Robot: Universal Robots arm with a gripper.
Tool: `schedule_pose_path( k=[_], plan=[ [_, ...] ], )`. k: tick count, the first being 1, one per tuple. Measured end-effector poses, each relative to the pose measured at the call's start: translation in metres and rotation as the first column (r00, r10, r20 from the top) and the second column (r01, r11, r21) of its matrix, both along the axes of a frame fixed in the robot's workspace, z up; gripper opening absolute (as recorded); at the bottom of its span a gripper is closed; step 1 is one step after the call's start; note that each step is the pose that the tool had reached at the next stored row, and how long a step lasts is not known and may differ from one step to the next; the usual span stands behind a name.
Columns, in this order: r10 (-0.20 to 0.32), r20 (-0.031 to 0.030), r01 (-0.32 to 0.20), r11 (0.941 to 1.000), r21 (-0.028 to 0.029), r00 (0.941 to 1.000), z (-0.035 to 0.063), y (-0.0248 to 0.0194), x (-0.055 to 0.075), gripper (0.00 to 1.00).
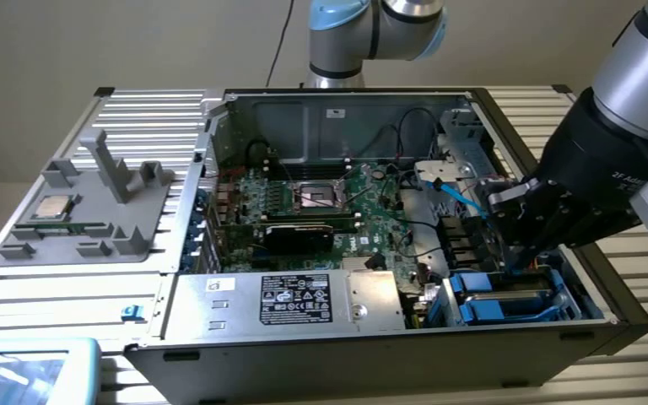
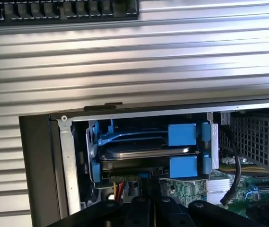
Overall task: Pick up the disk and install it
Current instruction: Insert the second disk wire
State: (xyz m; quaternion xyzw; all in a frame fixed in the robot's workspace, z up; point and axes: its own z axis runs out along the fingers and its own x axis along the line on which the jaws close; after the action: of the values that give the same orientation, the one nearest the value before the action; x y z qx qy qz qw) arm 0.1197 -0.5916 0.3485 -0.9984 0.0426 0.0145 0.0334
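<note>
Clenched gripper hovers just above the disk; disk sits in its blue bracket inside the computer case.

You look past closed gripper, dark fingers pressed together, into corner of open computer case. Disk, silver-grey, lies flat in drive bay, touching blue bracket that wraps its edges; blue tabs sit above and below its near edge. Gripper tips sit just beside disk's edge; contact you cannot confirm. Red and yellow wires hang under bay. Green circuit board and black cable beside bay. Ribbed metal surface stretches beyond case.
</note>
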Motion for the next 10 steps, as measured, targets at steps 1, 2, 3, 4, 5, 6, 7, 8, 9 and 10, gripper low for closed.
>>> schedule_pose_path(
  k=[1, 2, 3, 4, 5, 6, 7, 8, 9, 10],
  plan=[
    [0.0, 0.0001, 0.0, 1.0, 0.0012, 1.0, -0.0016, -0.0002, -0.0001, 0.11],
    [0.0, 0.0001, 0.0, 1.0, 0.0016, 1.0, -0.0024, -0.0001, -0.0001, 0.11],
    [0.0, 0.0001, 0.0, 1.0, 0.0015, 1.0, -0.0025, -0.0001, -0.0001, 0.11],
    [0.001, 0.0001, -0.001, 1.0, 0.0016, 1.0, -0.0025, -0.0001, -0.0002, 0.11],
    [0.001, 0.0, -0.001, 1.0, 0.0016, 1.0, -0.0025, -0.0001, -0.0002, 0.11],
    [0.001, 0.0, -0.001, 1.0, 0.0018, 1.0, -0.0024, -0.0002, -0.0002, 0.11],
    [0.001, 0.0, -0.001, 1.0, 0.0019, 1.0, -0.0022, -0.0002, -0.0002, 0.11],
    [0.001, 0.0, -0.001, 1.0, 0.0021, 1.0, -0.002, -0.0002, -0.0002, 0.11],
    [0.001, 0.0, -0.001, 1.0, 0.0021, 1.0, -0.0018, -0.0002, -0.0002, 0.11],
    [0.001, 0.0, -0.001, 1.0, 0.0017, 1.0, -0.0011, -0.0002, -0.0002, 0.11]
  ],
)
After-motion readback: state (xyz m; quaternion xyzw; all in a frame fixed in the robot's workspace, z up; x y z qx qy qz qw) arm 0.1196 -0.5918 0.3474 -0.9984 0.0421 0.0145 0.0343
